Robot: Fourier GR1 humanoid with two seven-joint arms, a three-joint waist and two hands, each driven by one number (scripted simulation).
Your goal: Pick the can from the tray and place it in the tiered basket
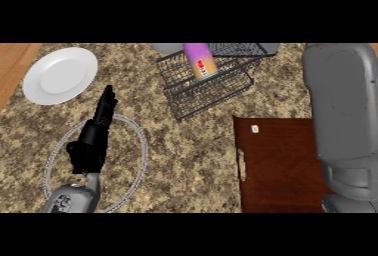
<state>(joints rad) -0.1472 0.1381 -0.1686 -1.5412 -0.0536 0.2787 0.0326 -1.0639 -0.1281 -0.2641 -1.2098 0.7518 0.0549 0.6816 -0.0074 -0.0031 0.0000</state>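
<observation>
The can [200, 61], purple with an orange lower part, lies tilted in the upper level of the wire tiered basket [214, 87], so I judge the placing all but done and the step in hand to be drawing my right arm clear. Of that arm I see only the grey forearm [343, 115] running up the right side over the dark wooden tray [284, 170]; my right robot hand itself is out of sight, so I cannot say how its fingers stand. To do this well I would pull the arm back along its own line, well clear of the basket's wires, so nothing nudges the can or tips the basket. My left robot hand [94, 135] is released, fingers straight and pointing up the tabletop [192, 150], above a thin wire ring [136, 150] lying flat there; it is resting. A white plate [60, 75] sits at the upper left. The basket's far rim is cut off, a small pale mark on the tray is too small to identify, and whether the can rests steadily on the wires I cannot tell.
</observation>
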